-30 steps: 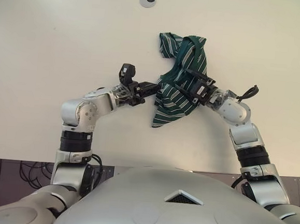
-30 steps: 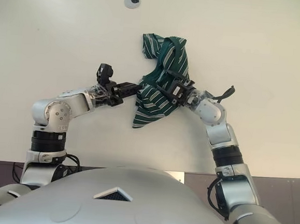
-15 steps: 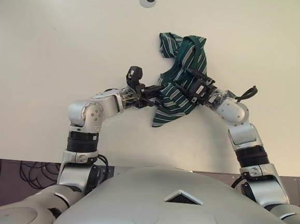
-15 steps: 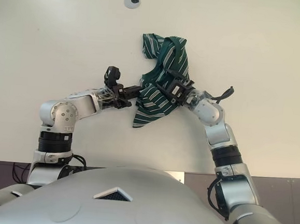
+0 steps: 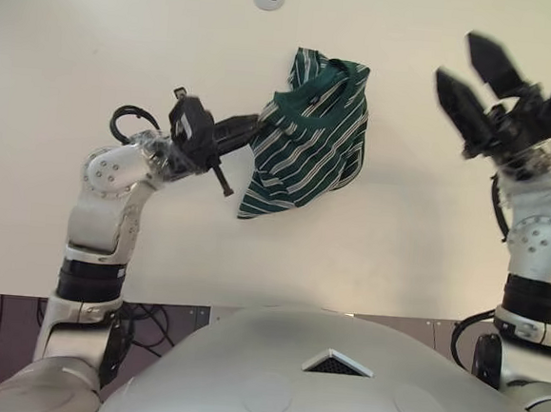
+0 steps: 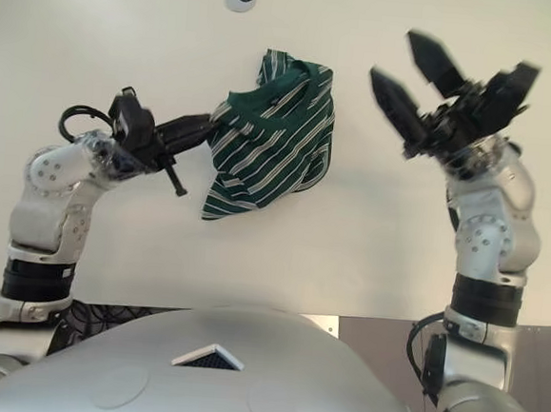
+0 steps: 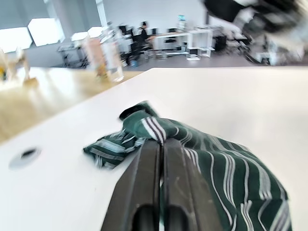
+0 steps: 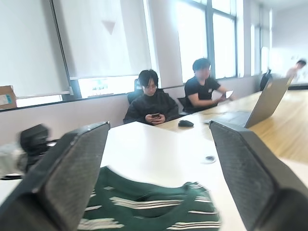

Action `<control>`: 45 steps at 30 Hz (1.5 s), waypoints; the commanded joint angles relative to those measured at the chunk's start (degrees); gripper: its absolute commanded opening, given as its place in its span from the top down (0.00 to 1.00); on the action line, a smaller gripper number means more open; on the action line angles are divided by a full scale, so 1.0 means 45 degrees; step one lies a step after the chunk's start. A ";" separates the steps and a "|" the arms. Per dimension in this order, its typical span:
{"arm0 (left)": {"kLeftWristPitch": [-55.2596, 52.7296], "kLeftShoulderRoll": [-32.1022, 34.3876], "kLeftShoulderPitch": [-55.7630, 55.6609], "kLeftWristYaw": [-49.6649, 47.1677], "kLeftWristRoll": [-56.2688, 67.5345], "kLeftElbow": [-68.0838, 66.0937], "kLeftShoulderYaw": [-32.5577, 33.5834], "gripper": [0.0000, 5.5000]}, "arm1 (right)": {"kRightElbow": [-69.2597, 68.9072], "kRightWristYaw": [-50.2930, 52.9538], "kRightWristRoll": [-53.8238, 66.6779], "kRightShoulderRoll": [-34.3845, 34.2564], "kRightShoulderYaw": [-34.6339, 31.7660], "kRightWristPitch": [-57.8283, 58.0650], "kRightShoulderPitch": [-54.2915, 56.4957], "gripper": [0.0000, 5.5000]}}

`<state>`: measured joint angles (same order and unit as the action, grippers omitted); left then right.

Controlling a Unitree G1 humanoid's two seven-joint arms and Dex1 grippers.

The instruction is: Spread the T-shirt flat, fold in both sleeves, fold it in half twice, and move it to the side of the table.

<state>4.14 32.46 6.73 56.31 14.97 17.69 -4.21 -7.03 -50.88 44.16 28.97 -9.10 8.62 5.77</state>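
no legible text anywhere; perhaps a blue label on the cardboard box [image 8: 6, 97], unreadable

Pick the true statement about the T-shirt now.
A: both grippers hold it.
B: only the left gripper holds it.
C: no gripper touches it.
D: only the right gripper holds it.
B: the left gripper is shut on the edge of the T-shirt, while the right gripper is open and well apart from it.
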 commanded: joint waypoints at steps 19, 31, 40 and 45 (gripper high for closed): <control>0.4194 0.6191 0.4177 0.2103 -0.5591 0.2765 0.0372 1.00 | 1.0030 0.0622 -1.2814 -0.1285 0.7241 -0.7713 0.4505 0.31; 0.6755 0.6716 0.0129 -0.1329 -0.8348 -0.1887 0.1304 1.00 | 0.0461 -0.6296 -0.6874 0.3687 0.7536 -0.3000 -0.0892 0.31; 0.8142 0.6160 0.0706 -0.2949 -0.9089 -0.1502 0.0900 1.00 | -0.0651 -0.6162 -0.3098 0.4206 0.3658 -0.0025 -0.0279 0.31; 0.8371 0.5985 0.0765 -0.3702 -0.9793 -0.1754 0.0680 1.00 | 0.0796 -0.3678 -0.2597 0.2697 0.3252 0.2849 0.2208 0.31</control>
<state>41.32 59.82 10.24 40.78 -28.10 10.00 -0.51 -6.04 -73.83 33.88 45.74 4.30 16.71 11.09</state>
